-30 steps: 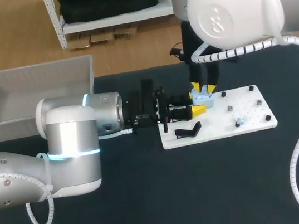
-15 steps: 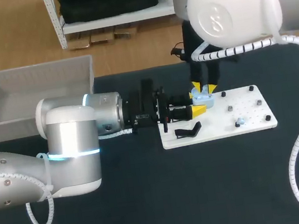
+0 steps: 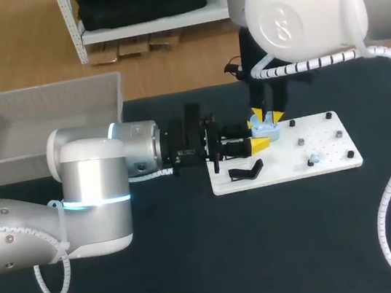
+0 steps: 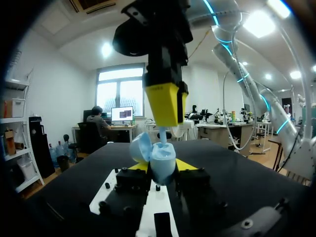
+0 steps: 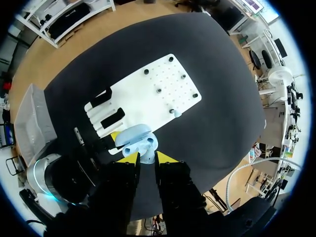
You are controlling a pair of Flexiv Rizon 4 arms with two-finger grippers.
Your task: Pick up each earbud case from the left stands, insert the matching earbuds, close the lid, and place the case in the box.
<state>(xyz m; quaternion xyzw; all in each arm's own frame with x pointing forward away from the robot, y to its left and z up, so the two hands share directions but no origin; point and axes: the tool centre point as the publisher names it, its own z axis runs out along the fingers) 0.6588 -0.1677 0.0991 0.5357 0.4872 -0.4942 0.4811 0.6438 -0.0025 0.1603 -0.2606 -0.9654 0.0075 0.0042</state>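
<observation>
**Seating an earbud in the open case**
Our right gripper pinches a small pale blue earbud just above the open pale blue plastic earbud case. Our left gripper clamps the case over the far edge of the white pegboard. We should lower the earbud straight and gently. The grey plastic box at the bench's far left corner holds no case yet.

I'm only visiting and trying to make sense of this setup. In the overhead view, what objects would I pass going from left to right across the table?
Grey box → black stand → open light blue earbud case → loose light blue earbud.
</observation>
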